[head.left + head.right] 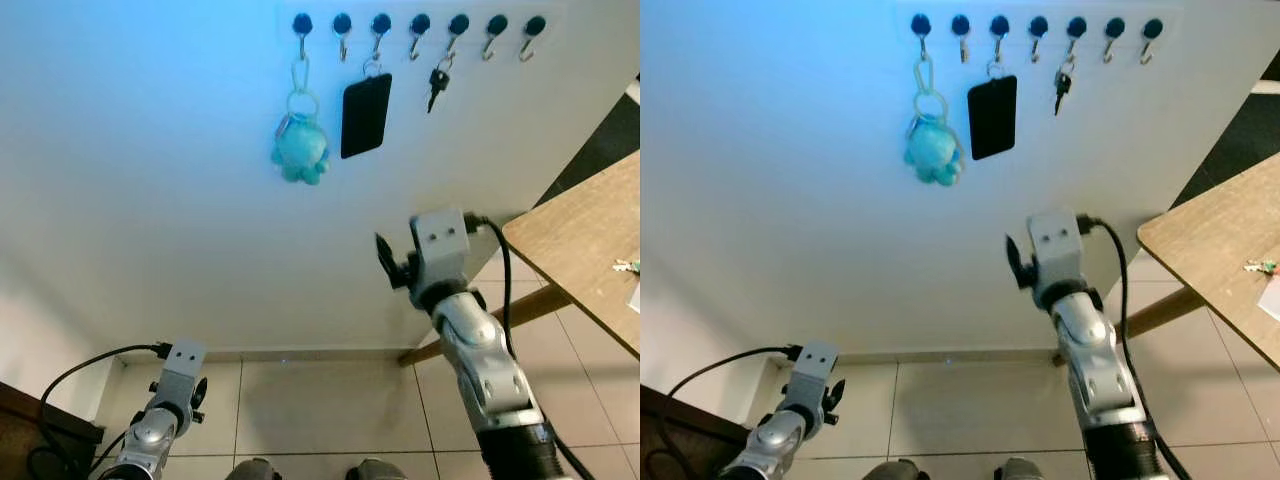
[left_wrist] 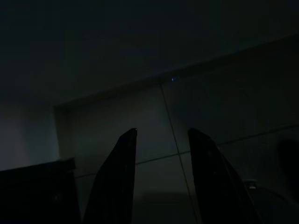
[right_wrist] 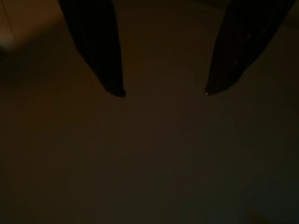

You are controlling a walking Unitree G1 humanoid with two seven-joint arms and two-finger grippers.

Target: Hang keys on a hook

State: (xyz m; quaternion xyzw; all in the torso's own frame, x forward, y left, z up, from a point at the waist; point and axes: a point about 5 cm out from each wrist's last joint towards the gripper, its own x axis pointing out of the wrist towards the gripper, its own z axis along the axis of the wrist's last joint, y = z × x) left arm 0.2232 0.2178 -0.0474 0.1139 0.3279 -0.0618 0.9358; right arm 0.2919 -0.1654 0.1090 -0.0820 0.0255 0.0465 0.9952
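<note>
The keys [image 1: 437,84] hang on the fifth hook [image 1: 458,27] at 1 o'clock. The right pincer [image 3: 161,93], fingers apart and empty, is raised toward the wall below them; the left pincer [image 2: 161,135], apart, hangs at 7 o'clock.

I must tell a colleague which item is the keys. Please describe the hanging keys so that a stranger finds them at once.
On the white wall runs a row of seven dark-knobbed hooks. The keys hang from the fifth hook from the left, right of the black flat tag. They are the smallest, thinnest hanging item, unlike the teal plush charm.
</note>
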